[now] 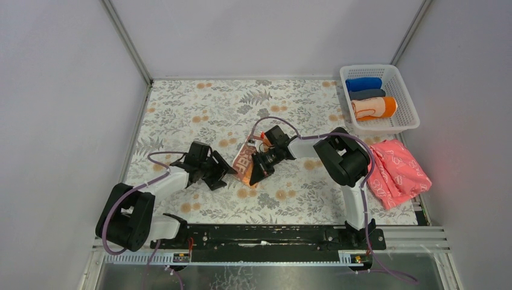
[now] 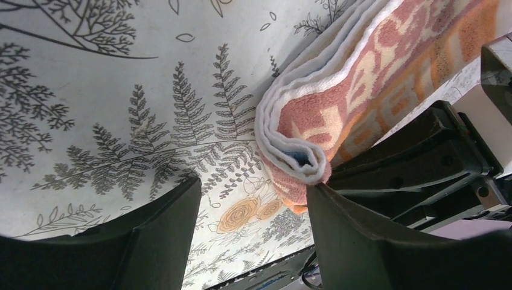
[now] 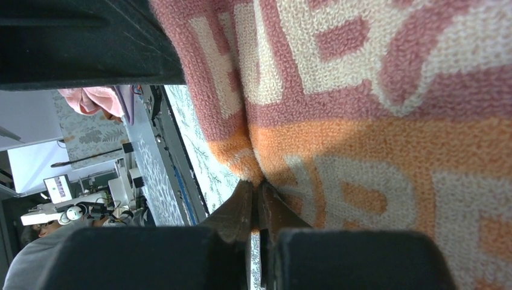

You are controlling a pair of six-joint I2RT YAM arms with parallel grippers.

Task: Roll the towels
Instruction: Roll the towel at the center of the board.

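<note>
Centrally on the flowered table (image 1: pixel 199 103) lies the lettered towel (image 1: pixel 243 163), folded thick; the right gripper (image 3: pixel 258 196) is clenched on its edge; the left gripper (image 2: pixel 253 184) stands released around its rounded end; the orange towel (image 1: pixel 374 107) sits rolled in the basket (image 1: pixel 412 121).

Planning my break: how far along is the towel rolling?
Done: the orange-bordered towel lies rolled in the basket. In hand: the right gripper pinches the lettered towel, folded but not yet a roll; the left gripper hangs open beside it. Left: rolling it.
</note>
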